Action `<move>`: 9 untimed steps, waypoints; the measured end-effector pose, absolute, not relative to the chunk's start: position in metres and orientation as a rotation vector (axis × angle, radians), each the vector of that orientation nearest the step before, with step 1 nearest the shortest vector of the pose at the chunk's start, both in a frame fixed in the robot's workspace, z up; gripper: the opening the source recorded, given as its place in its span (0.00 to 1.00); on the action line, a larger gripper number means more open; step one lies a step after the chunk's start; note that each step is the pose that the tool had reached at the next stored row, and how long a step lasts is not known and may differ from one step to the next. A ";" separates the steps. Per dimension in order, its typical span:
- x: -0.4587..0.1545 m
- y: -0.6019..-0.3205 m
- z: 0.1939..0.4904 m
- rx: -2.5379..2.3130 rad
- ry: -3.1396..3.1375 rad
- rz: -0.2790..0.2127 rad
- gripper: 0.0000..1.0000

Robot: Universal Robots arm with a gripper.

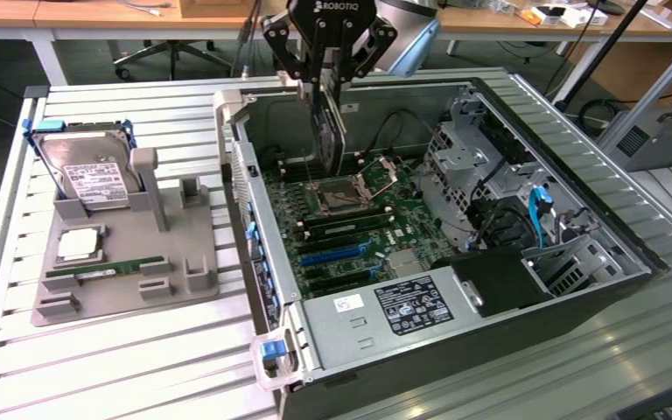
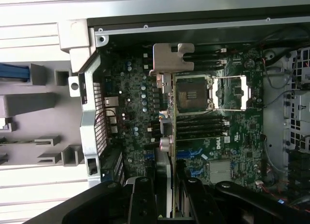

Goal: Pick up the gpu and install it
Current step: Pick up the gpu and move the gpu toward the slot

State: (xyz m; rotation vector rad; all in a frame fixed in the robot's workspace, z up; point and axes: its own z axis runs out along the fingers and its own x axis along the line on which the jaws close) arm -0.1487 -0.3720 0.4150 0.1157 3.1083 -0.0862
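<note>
Writing: "ROBOTIQ" in white on the black hand. A white logo on the motherboard looks like Dell. The PSU carries a black-and-white label, and the hard drive a white one; the txt on both is too small to read.

The hand is part-way closed, its fingers clamped on the top edge of the gpu. The card hangs vertical, edge-on, inside the open PC case at its far end, above the board and right beside the open CPU socket. From the wrist cam its silver bracket sits towards the case's rear wall.

Around: drive cage, black cables and a blue cable crowd the case on the exterior view's right. The PSU is at the near end.

Count: 1 hand, 1 gpu, 1 case. On the table, at the exterior view's left, there is 1 grey tray holding 3 parts: 1 hard drive, 1 silver chip and 1 green RAM stick.
</note>
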 end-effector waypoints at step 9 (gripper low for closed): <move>-0.145 -0.372 0.413 0.116 3.108 -0.087 0.27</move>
